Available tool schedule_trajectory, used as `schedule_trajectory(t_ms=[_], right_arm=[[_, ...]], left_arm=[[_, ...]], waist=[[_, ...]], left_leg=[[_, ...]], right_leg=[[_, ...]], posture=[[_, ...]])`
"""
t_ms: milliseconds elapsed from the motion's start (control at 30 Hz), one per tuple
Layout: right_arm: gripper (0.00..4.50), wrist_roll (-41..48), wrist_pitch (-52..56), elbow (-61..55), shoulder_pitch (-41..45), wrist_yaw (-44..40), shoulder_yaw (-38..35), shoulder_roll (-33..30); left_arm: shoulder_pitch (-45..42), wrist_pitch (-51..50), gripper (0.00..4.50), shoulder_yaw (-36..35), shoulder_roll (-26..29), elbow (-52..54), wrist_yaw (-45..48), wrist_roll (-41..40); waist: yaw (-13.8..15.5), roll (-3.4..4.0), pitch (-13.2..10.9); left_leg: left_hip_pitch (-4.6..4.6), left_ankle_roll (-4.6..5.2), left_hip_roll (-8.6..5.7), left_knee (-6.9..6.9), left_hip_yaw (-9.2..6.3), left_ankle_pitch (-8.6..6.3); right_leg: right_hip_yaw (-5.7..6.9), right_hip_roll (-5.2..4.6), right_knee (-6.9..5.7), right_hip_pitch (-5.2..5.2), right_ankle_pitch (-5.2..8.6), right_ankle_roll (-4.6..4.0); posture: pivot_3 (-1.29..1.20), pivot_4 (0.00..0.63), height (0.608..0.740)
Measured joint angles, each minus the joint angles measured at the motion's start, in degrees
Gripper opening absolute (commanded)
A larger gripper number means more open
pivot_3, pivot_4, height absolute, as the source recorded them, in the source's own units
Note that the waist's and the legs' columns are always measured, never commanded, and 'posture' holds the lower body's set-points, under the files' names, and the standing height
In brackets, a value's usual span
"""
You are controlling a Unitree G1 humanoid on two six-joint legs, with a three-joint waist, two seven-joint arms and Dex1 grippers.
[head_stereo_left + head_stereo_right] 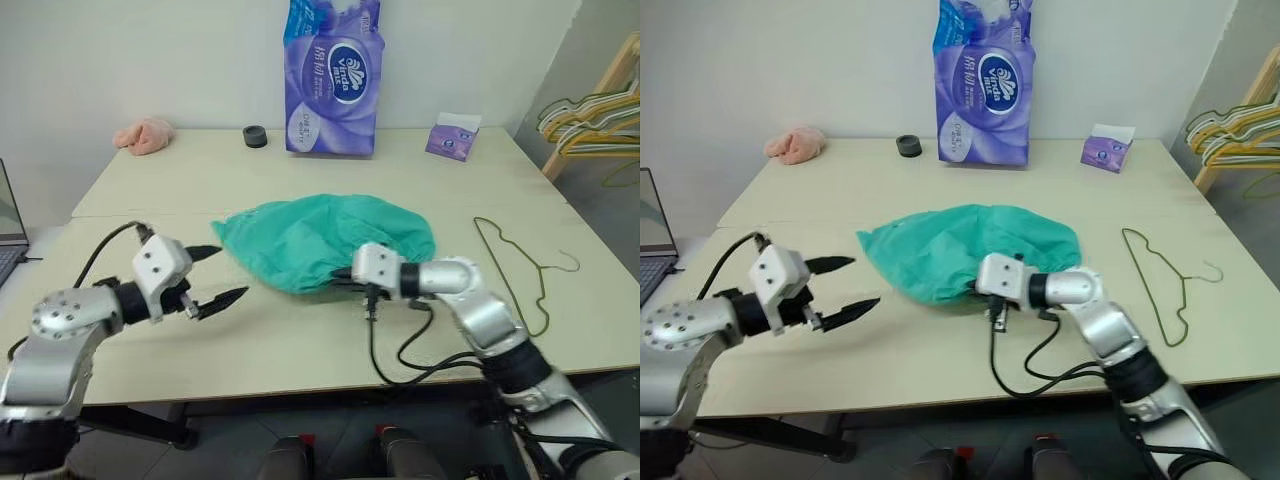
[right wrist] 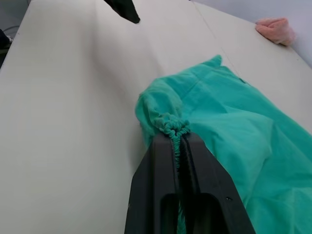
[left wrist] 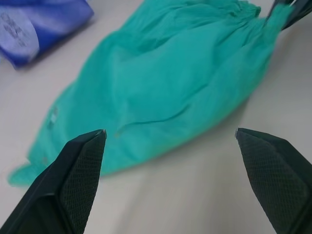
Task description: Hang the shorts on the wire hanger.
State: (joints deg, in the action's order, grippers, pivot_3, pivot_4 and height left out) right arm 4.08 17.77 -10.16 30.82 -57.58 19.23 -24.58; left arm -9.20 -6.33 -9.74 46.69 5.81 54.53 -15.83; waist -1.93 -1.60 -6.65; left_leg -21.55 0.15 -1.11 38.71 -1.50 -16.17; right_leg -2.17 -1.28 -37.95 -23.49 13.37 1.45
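The teal-green shorts (image 1: 320,238) lie crumpled in the middle of the table. My right gripper (image 2: 176,137) is shut on their gathered waistband at the near edge and lifts that edge slightly off the table. My left gripper (image 1: 226,272) hovers open just off the shorts' left end, pointing toward them, with nothing between its fingers (image 3: 83,161). The thin olive wire hanger (image 1: 541,295) lies flat on the table to the right of the shorts, its hook toward the right edge.
At the back of the table stand a purple tissue pack (image 1: 332,75), a black roll (image 1: 255,136), a pink cloth lump (image 1: 145,135) and a small purple box (image 1: 452,137). More hangers (image 1: 590,120) hang on a rack at the right. A laptop (image 1: 10,240) sits at the left edge.
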Motion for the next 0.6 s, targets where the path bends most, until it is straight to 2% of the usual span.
schedule_trajectory(t_ms=[133,400,600], right_arm=[[0.04,4.0,6.3,-5.4,-0.2,-0.4,-0.5,-1.3],[0.04,10.2,14.3,-9.3,1.2,0.9,-5.5,-2.3],[0.04,15.8,19.5,-12.5,1.9,1.2,-9.7,-5.2]], left_arm=[[-2.4,5.5,4.5,5.7,-1.5,-3.4,1.3,3.7],[-2.3,8.8,4.5,9.7,-0.5,-5.9,6.5,5.5],[-3.5,16.0,4.5,11.7,0.2,-13.7,6.2,11.2]], waist=[[-1.0,0.02,0.0],[-2.3,0.06,0.0],[-2.8,0.14,-0.1]], left_leg=[[-0.05,0.0,0.09,0.0,0.02,0.0],[-0.21,0.01,0.13,0.0,-0.01,0.0],[-0.24,0.01,0.14,0.0,-0.03,-0.01]], right_leg=[[-0.02,0.03,0.0,-0.04,0.02,-0.02],[0.02,0.04,0.01,-0.18,0.03,-0.03],[0.02,0.03,0.05,-0.19,0.03,-0.02]], posture=[[-0.12,0.085,0.74],[-0.15,0.092,0.74],[-0.17,0.098,0.74]])
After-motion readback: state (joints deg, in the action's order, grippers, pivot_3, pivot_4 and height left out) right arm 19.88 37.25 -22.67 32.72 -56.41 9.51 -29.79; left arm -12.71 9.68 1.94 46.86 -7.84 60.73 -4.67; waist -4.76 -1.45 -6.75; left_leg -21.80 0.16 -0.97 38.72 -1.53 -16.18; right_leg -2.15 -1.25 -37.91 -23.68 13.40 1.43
